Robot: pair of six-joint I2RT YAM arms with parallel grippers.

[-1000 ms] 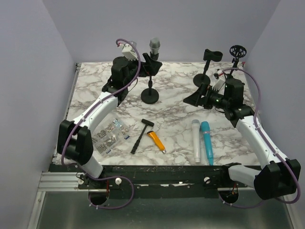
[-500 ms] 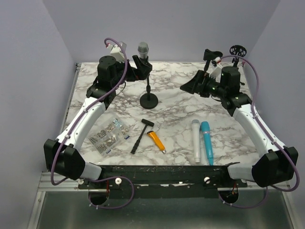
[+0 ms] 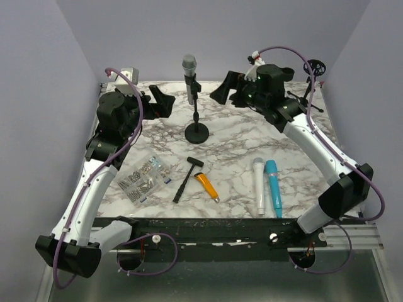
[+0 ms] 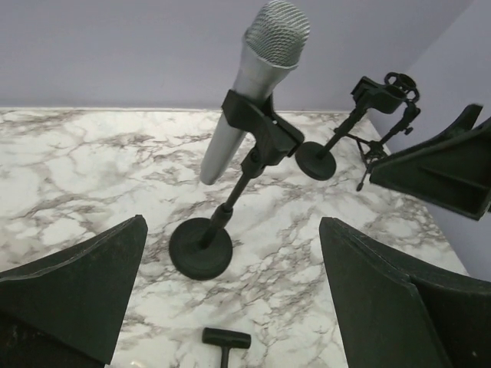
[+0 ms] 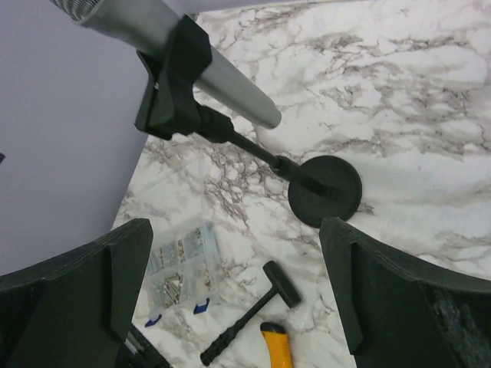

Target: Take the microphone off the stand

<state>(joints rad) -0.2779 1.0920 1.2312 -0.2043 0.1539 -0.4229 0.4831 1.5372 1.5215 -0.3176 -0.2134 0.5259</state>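
Observation:
A silver microphone [image 3: 189,68] sits upright in the black clip of a stand with a round base [image 3: 197,133] at the table's back middle. My left gripper [image 3: 161,103] is open and empty, to the left of the stand and apart from it. My right gripper [image 3: 227,89] is open and empty, to the right of the microphone. In the left wrist view the microphone [image 4: 257,88] and its clip [image 4: 261,126] are ahead of my open gripper [image 4: 234,230]. In the right wrist view the microphone [image 5: 226,80] and the base [image 5: 326,190] lie beyond my open gripper [image 5: 236,230].
An empty clip stand [image 3: 281,72] and a small tripod stand [image 3: 313,67] stand at the back right. A black hammer [image 3: 187,178], an orange knife [image 3: 206,186], a white microphone [image 3: 259,184], a blue microphone [image 3: 272,187] and a clear screw box [image 3: 143,179] lie near the front.
My left gripper has drawn back to the left. My right arm has swung left toward the microphone. The microphone shifted slightly left.

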